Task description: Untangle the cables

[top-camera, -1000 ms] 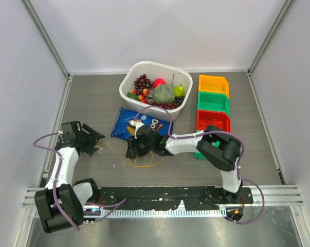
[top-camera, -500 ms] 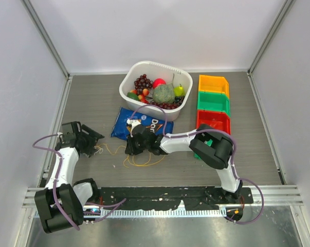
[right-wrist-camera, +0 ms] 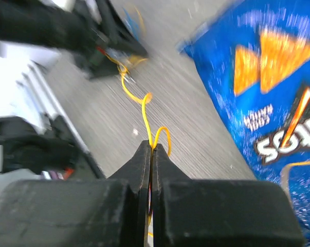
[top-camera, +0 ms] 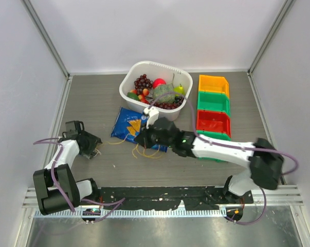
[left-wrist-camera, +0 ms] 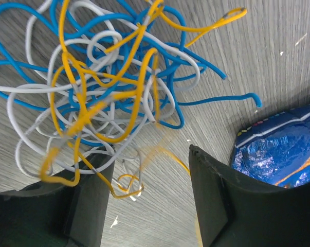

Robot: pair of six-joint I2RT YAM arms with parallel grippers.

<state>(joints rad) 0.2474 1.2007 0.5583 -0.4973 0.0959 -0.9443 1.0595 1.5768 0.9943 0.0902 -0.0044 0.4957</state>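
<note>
A tangle of blue, white and yellow cables (left-wrist-camera: 103,87) lies on the grey table just ahead of my left gripper (left-wrist-camera: 147,154). That gripper is open, with some strands draped over its left finger (left-wrist-camera: 88,200) and a yellow strand crossing the gap. From above, my left gripper (top-camera: 94,147) sits at the table's left. My right gripper (right-wrist-camera: 152,146) is shut on a yellow cable (right-wrist-camera: 144,110), which stretches away toward the left gripper. In the top view the yellow cable (top-camera: 116,142) runs from the left gripper to my right gripper (top-camera: 141,139), with loose loops below it.
A blue chip bag (top-camera: 129,123) lies just behind the right gripper. A white bowl of fruit (top-camera: 134,77) stands further back. Orange, green and red bins (top-camera: 213,105) line the right side. Walls close in the table's left and right edges.
My right gripper closed on the yellow cable and drew it toward the chip bag, pulling the strand straighter. The right arm's elbow swung out right. My left gripper narrowed a little and shifted nearer.
</note>
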